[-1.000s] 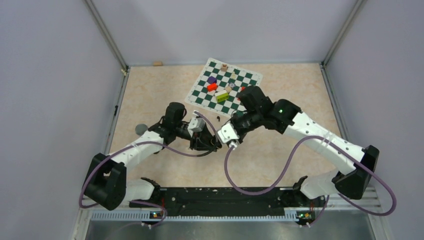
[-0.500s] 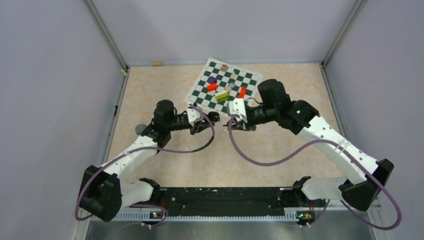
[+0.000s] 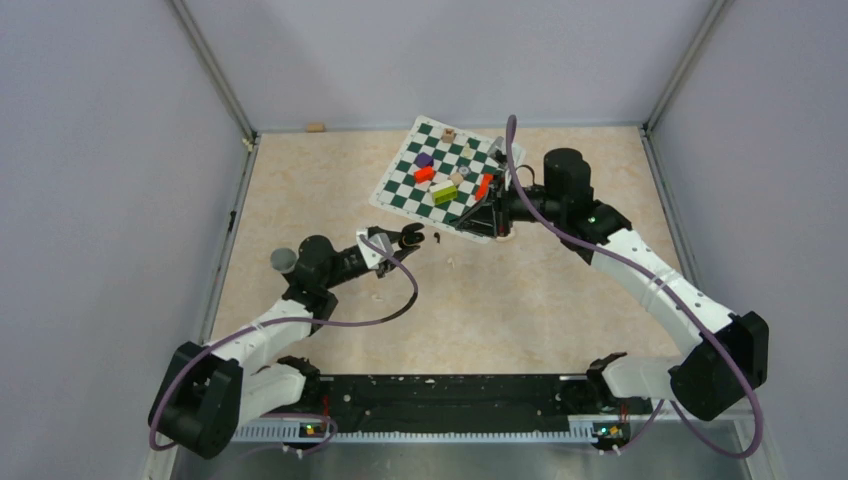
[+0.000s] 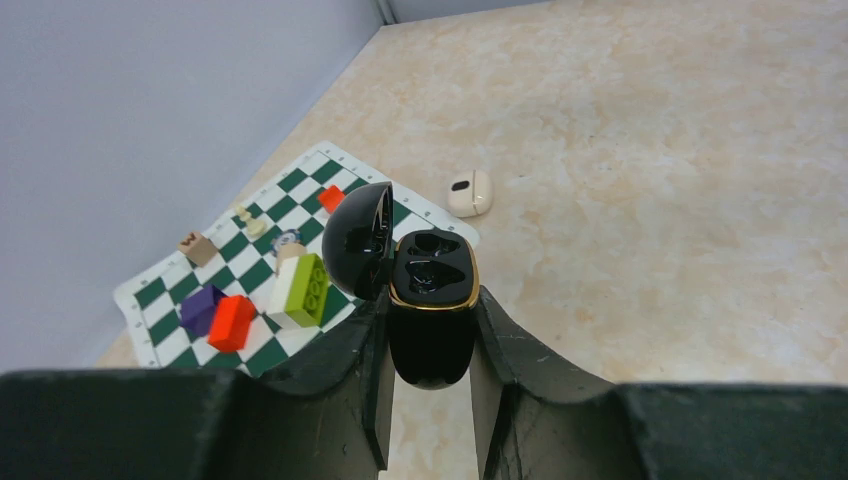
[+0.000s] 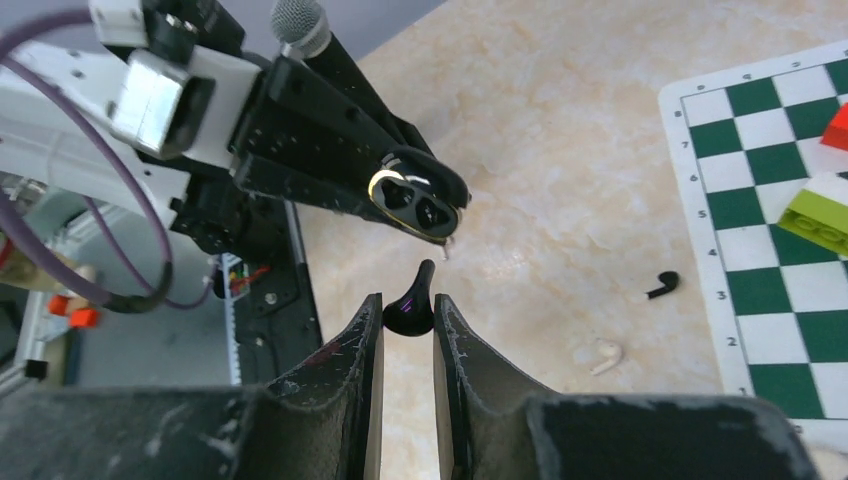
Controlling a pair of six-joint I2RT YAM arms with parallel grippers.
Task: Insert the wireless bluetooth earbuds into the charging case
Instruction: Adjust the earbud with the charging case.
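Right gripper: my right gripper (image 5: 406, 300) is almost shut. Its two fingers pinch a black earbud (image 5: 410, 312) by the rounded body, and the stem pokes up past the fingertips.
Left gripper: my left gripper (image 4: 430, 300) is clamped on the case (image 4: 431, 345), one finger on each side of its lower body. It holds the case up off the desk (image 4: 650, 150).
Case: the lid (image 4: 358, 240) stands open, swung to the left in the left wrist view. A gold rim runs round the top, and both wells inside are empty.
Earbud to case: in the right wrist view the case hangs just beyond the held earbud's stem with its open face turned toward my right gripper. A narrow strip of desk shows between them, so they are not touching.
From above: my two grippers point at each other, near but apart. The right one is at the near edge of the chessboard (image 3: 400, 190).
Second earbud: another black earbud (image 5: 662, 285) lies loose on the desk to the left of my right gripper, just off the board's edge.
White earbud: a white earbud (image 5: 604, 356) lies on the desk nearer to me than the black one.
Microphone: a microphone with a grey head (image 3: 283, 260) sits beside my left arm.
Board: a green block (image 4: 305, 290), a red block (image 4: 232, 322) and a purple block (image 4: 200, 308) stand on the squares close together.
Far edge: a small tan lump (image 3: 316, 127) lies at the foot of the far wall.
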